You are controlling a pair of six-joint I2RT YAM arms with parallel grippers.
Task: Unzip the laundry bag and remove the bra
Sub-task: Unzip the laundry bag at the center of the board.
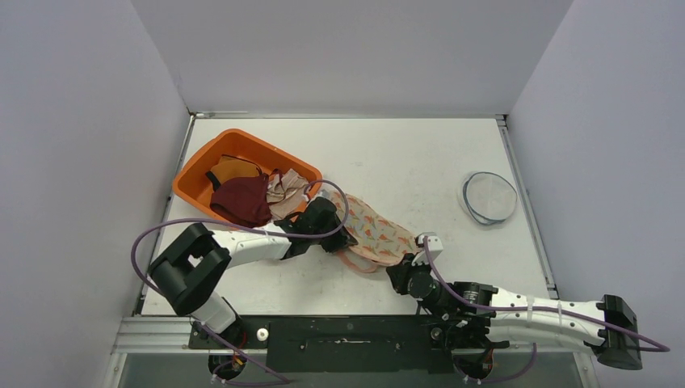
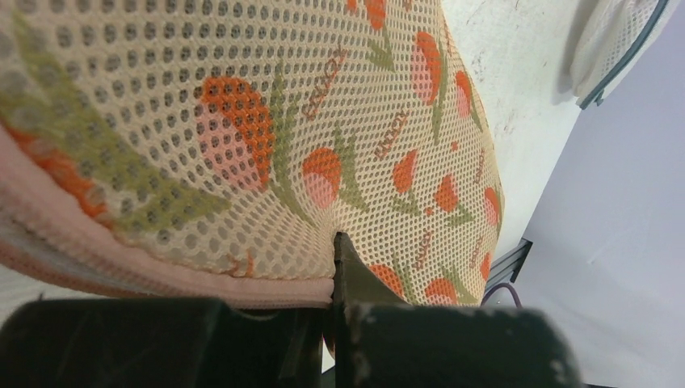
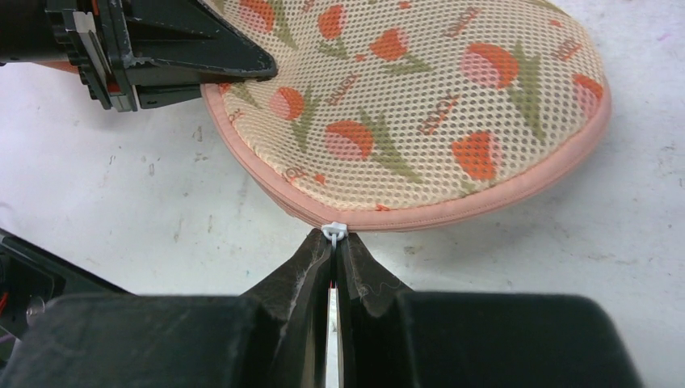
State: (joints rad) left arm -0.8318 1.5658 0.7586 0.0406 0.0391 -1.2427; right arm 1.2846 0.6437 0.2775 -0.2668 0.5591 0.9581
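The right gripper (image 3: 333, 242) pinches the tiny zipper pull (image 3: 334, 231) at the laundry bag (image 3: 420, 121)'s 6 o'clock. The left gripper (image 2: 336, 259) clenches the bag at 10 o'clock (a thin bite), so either may slip under pulling.

Left claw (image 2: 334, 271) tight on laundry bag (image 2: 323, 121)

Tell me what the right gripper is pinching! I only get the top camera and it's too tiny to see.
Observer: The right wrist view shows the right gripper shut on the small white zipper pull, at the pink rim of the laundry bag.
Operator: Is the other one holding the bag too?
Observer: Yes. In the left wrist view the left gripper is clamped on the bag's pink edge.
Operator: What's drawn on it?
Observer: Close up, it's cream mesh printed with orange tulips, green stems and tiny words.
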